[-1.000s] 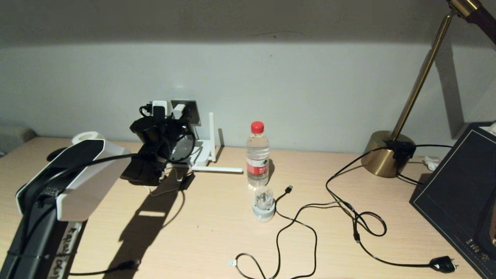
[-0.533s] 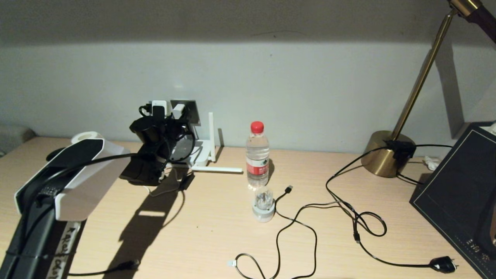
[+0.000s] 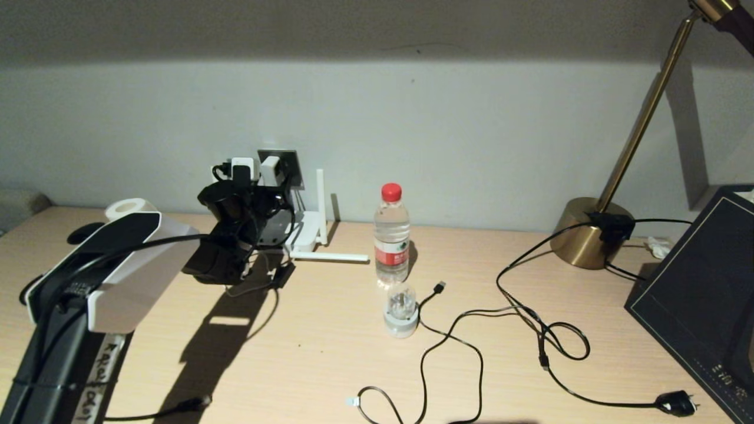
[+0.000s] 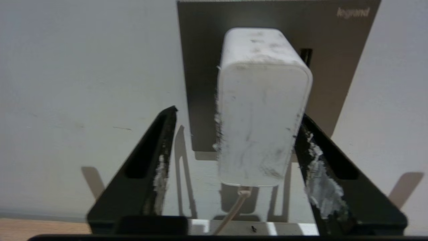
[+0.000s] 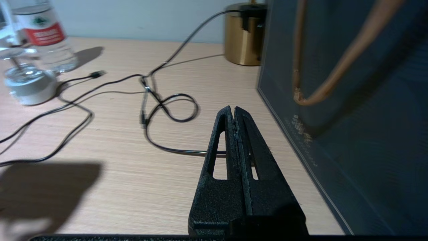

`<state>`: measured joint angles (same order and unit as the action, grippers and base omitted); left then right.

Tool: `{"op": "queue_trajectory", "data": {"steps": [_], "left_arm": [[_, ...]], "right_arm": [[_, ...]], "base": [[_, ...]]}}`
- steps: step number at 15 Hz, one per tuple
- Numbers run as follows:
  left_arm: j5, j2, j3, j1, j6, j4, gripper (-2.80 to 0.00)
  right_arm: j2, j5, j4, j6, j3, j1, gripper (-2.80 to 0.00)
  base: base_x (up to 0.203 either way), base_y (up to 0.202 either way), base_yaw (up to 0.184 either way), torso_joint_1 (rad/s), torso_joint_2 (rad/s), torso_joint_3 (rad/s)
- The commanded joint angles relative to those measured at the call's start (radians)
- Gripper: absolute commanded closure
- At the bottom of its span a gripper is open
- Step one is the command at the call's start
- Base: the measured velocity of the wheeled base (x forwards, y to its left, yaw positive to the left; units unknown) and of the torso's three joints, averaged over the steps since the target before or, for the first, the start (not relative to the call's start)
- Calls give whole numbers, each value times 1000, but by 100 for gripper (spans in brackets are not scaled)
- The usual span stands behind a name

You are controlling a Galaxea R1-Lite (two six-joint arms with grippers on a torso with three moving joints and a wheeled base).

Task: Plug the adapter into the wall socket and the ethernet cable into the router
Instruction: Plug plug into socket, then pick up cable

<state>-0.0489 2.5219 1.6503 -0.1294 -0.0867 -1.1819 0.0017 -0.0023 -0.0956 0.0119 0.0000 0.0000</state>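
The white adapter (image 4: 262,110) sits against the grey wall socket (image 4: 334,67), its thin white cord hanging below. My left gripper (image 4: 237,113) is open around it: one finger stands clear of the adapter, the other lies close along its side. In the head view the left gripper (image 3: 258,172) is at the adapter (image 3: 270,167) and the wall socket (image 3: 290,166), above the white router (image 3: 307,231), which it partly hides. A black cable (image 3: 187,406) that may be the ethernet cable lies at the front left edge. My right gripper (image 5: 233,108) is shut and empty over the front right of the table.
A water bottle (image 3: 392,235) and a clear-domed gadget (image 3: 401,312) stand mid-table. A thin black USB cable (image 3: 450,330) and a lamp cord (image 3: 559,347) with a plug (image 3: 674,403) sprawl to the right. A brass lamp base (image 3: 583,232) and a dark box (image 3: 701,294) stand far right.
My left gripper and the adapter have stayed in place at the socket. Everything on the table lies where it was.
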Motion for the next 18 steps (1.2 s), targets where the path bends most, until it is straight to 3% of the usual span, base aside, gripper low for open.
{"op": "queue_trajectory", "data": {"steps": [1,5,14,15,18], "left_arm": [[1,-23,-22,-1,-1,-19,-280],[1,-97,-193,-20,-1,-84,-280],[3,-408,-755,-30,-3,-224,-280],[3,-453,-810,-30,-3,-227,0],[13,-616,-990,-30,-2,-228,0]], "right_arm": [[1,-1,1,0,32,0,0],[1,-1,1,-1,31,0,0],[1,-1,1,-1,31,0,0],[1,-1,1,-1,31,0,0],[1,-1,1,-1,31,0,0]], "base": [[0,0,0,0,0,0],[0,0,0,0,0,0],[0,0,0,0,0,0],[0,0,0,0,0,0],[0,0,0,0,0,0]]}}
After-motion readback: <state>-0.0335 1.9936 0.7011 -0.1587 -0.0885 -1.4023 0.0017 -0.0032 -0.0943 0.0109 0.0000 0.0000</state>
